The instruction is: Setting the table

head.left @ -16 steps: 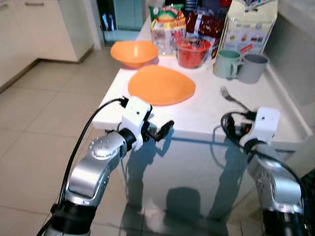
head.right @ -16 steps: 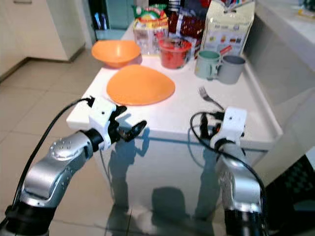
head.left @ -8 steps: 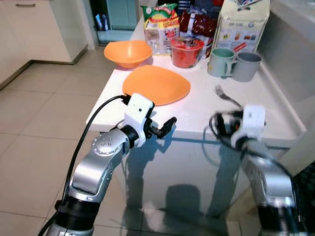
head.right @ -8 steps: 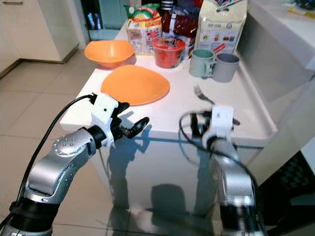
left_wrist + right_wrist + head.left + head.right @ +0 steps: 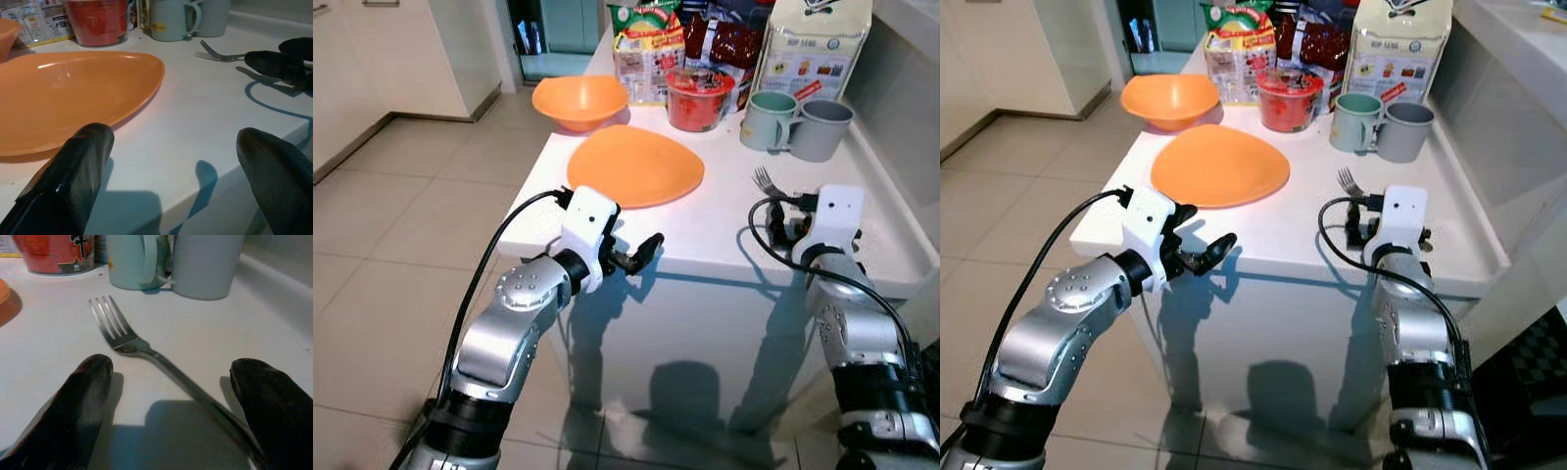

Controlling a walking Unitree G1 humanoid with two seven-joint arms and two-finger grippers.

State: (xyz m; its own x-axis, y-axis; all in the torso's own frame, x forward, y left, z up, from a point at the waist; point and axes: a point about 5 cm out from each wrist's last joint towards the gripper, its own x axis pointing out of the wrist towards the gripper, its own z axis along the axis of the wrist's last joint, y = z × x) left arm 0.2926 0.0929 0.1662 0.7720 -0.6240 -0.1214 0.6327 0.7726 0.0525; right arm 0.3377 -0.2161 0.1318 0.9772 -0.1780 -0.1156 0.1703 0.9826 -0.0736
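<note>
- My right gripper [image 5: 171, 387] sat low over the white worktop [image 5: 724, 220] near its front right corner, its 2 black fingers [image 5: 80, 401] spread wide and holding nothing.
- The fork [image 5: 146, 352] lay flat on the worktop between those fingers, tines pointing toward the back edge and its handle running under the gripper; I could not tell whether either finger touched it.
- In the head views that arm's white wrist block [image 5: 830, 217] covered the fork's handle, so I saw just the tines [image 5: 763, 180] ahead of it.
- My left gripper [image 5: 641, 253] hovered just off the front edge, near the front left corner, fingers [image 5: 78, 161] wide apart and empty.
- The flat orange plate [image 5: 634, 166] lay just beyond the left gripper, on the left half of the worktop, well apart from the fork.
- An orange bowl [image 5: 579, 101] stood behind the plate at the left edge.
- Toward the back edge I saw a red container [image 5: 698, 98], then 2 mugs side by side: a pale green mug [image 5: 767, 119] and a grey mug [image 5: 819, 128].
- Behind those stood food packets [image 5: 648, 49] and a tall white carton [image 5: 813, 49].
- A beige tiled floor [image 5: 391, 245] lay to the left of the unit.
</note>
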